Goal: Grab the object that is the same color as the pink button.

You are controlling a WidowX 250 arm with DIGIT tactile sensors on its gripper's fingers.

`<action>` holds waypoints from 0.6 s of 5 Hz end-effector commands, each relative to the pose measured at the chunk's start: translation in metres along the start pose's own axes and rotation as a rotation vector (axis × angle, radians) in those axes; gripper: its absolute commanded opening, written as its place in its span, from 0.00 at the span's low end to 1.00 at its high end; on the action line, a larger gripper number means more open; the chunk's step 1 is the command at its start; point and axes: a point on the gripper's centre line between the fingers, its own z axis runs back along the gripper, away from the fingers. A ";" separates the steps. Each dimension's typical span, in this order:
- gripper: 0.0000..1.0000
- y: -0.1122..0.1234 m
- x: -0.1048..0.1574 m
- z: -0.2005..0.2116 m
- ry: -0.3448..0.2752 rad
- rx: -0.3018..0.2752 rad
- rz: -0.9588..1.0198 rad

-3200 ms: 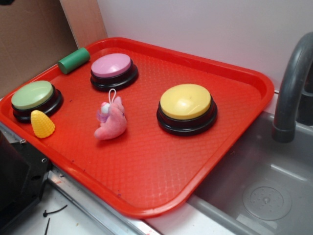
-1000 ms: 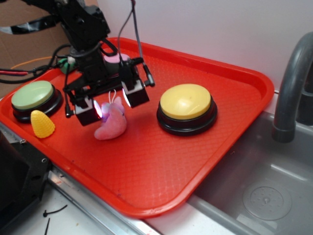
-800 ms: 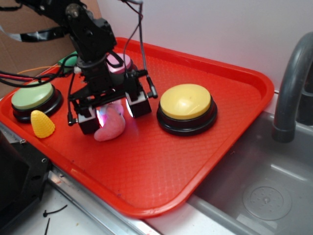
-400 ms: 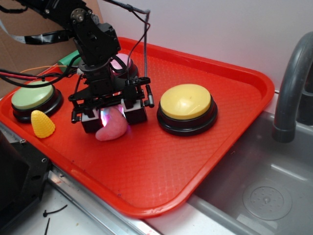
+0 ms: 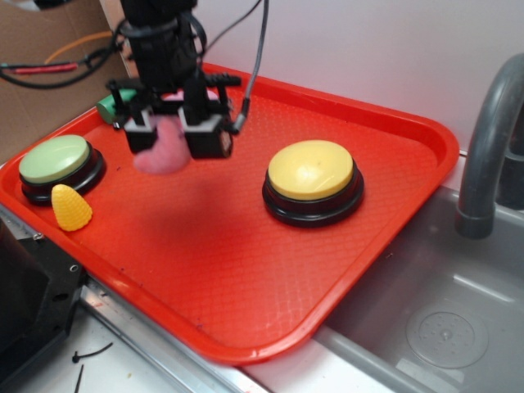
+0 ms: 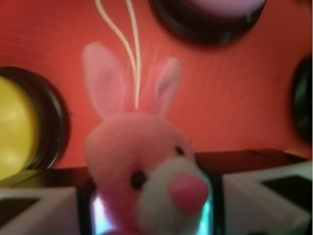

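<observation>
The gripper (image 5: 173,135) is clamped on the pink plush rabbit (image 5: 162,152), which hangs clear above the red tray (image 5: 393,123), just in front of the pink button (image 6: 222,7). The grab looks done; what remains, I judge, is holding firm and steady. The yellow button (image 5: 312,169), green button (image 5: 55,158), corn toy (image 5: 70,206) and green cylinder (image 5: 109,106) stand around, none obstructing

I see a red tray (image 5: 393,188) carrying a yellow button (image 5: 312,170), green button (image 5: 55,159), yellow corn toy (image 5: 70,208) and green cylinder (image 5: 108,106), beside a grey sink (image 5: 458,327).
</observation>
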 end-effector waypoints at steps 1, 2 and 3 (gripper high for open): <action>0.00 -0.003 0.000 0.095 -0.026 -0.053 -0.222; 0.00 0.004 -0.003 0.118 -0.044 -0.084 -0.218; 0.00 0.005 -0.005 0.116 -0.075 -0.107 -0.180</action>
